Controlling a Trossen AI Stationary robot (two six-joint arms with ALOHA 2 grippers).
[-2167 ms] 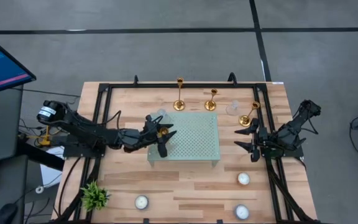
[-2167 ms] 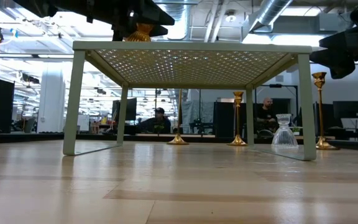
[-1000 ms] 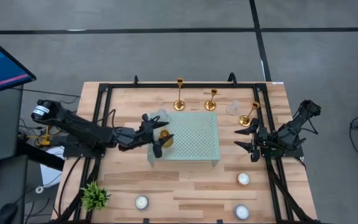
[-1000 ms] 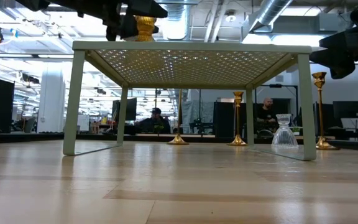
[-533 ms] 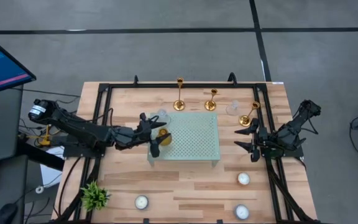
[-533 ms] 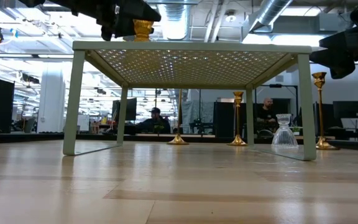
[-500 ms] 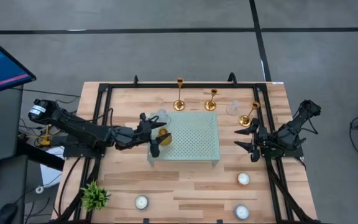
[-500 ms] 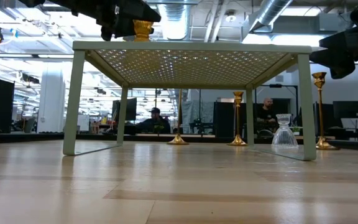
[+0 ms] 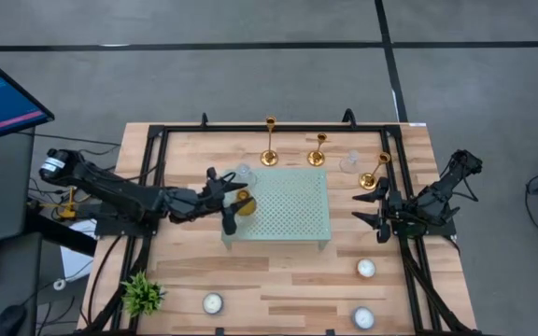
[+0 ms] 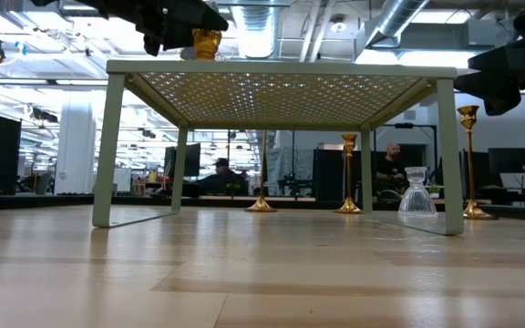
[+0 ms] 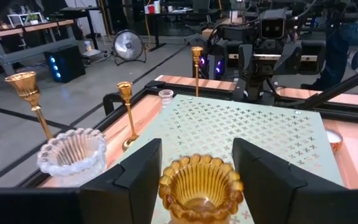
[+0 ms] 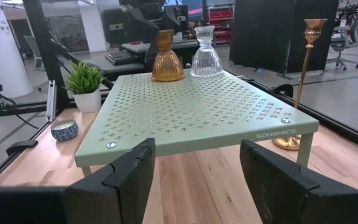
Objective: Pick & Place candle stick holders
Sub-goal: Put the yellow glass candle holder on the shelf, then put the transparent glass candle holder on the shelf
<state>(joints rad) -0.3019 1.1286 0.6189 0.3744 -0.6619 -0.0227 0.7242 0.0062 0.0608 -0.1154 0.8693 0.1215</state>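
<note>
Ribbed amber glass cup (image 9: pixel 243 199): on pale green perforated metal rack (image 9: pixel 292 210), 9 o'clock edge. Left hand (image 9: pixel 225 200) fingers straddle it, apart, no visible contact. Right hand (image 9: pixel 374 207) open, empty, 3 o'clock. Three slim gold metal candlesticks (image 9: pixel 270 142) on wooden counter (image 9: pixel 278 271), 12–2 o'clock.

Bright, even overhead light, soft shadows; ceiling lamps glare behind the low view.
</note>
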